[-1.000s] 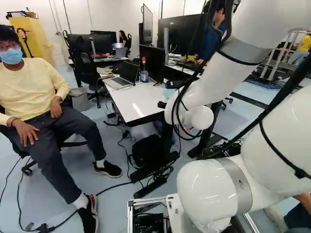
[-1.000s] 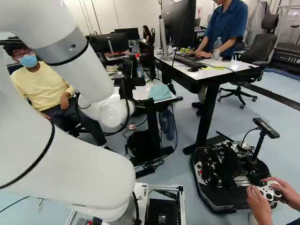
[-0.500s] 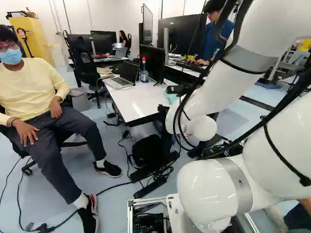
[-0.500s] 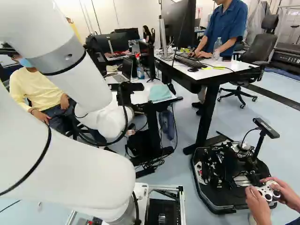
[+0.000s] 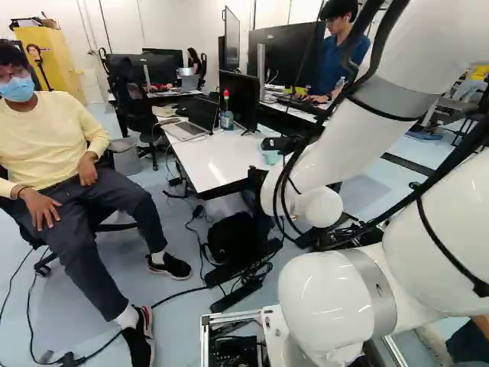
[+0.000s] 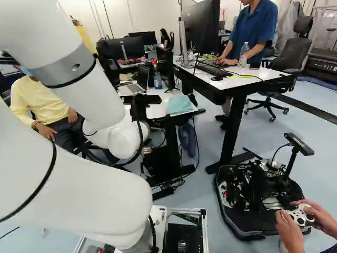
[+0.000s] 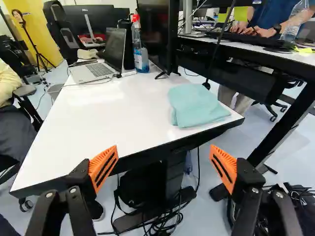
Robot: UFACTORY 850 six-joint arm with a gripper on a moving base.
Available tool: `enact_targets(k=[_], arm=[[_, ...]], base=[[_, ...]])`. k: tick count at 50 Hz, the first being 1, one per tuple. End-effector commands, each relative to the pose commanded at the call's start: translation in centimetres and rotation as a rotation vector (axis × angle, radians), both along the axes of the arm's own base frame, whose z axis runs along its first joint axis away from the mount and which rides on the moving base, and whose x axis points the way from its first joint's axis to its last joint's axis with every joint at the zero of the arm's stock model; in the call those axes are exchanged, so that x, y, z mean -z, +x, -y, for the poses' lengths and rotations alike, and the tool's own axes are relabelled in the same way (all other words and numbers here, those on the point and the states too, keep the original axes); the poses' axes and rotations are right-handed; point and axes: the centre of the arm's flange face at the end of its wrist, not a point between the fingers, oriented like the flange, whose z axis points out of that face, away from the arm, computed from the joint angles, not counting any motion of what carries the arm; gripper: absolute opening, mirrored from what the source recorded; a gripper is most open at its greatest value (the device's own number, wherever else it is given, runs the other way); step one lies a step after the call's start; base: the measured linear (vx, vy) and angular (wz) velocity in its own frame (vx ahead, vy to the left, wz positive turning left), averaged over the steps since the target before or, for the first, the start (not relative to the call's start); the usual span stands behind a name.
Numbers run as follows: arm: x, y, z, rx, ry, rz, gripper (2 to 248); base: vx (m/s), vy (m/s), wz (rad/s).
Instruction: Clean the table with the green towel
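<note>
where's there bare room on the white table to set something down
Most of the white table is bare: from the laptop to the near edge, and across to the green towel. A smaller patch lies between towel and red-topped bottle. The far end is crowded with laptop, bottle and monitor.

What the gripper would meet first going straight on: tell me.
Most likely the top of the white table, directly ahead of the gripper, though depth and exact height are hard to judge.
</note>
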Motion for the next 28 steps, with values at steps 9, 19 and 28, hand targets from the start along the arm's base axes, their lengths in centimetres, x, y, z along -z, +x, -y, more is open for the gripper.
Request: enact_targets(k=[9,19,28], arm=[[0.00,0.00,0.00,0.000,0.000,0.000,247],[0.00,0.00,0.00,0.000,0.000,0.000,247],[0.00,0.00,0.00,0.000,0.000,0.000,247]], base=[[0.000,0.000,0.000],[0.000,0.000,0.000],[0.000,0.000,0.000]])
